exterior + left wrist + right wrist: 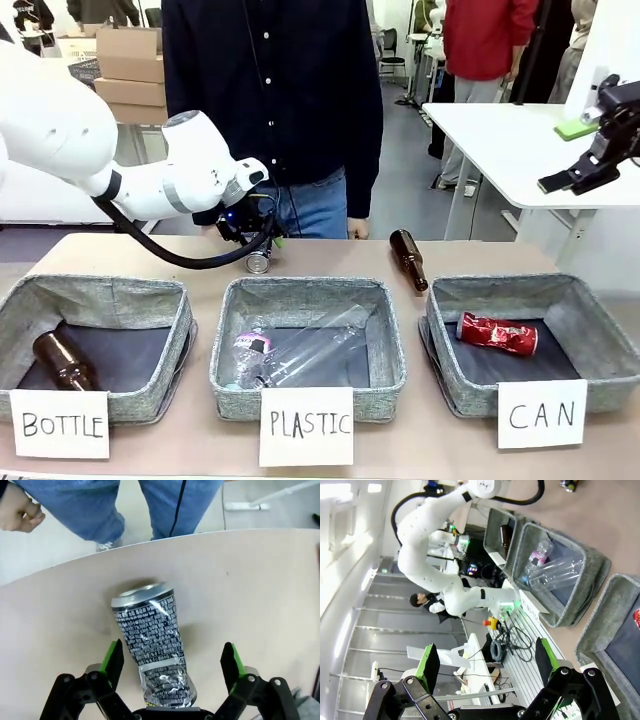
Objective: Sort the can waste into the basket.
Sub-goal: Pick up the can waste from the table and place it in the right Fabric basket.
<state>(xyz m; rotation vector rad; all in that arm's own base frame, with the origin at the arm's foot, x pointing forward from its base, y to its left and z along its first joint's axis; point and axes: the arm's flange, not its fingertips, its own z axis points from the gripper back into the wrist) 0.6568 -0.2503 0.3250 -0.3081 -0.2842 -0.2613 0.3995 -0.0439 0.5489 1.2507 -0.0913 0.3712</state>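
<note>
Now the left jaws are spread wide, low over the far edge of the beige tabletop, close to the person's blue jeans. The dark blue-black metal can with silver ends and fine white print lies on its side on the tabletop between the green pads and touches neither. Its crumpled end points in towards the wrist and its silver top points towards the person.

The dented red metal can with white print lies on its side in the grey woven-fabric rectangular basket, which carries a white card handwritten "CAN" and sits at the robot's right.

The right jaws are also spread and grip nothing, raised well above and to the right of that basket. A brown glass bottle lies on the tabletop just behind the baskets.
</note>
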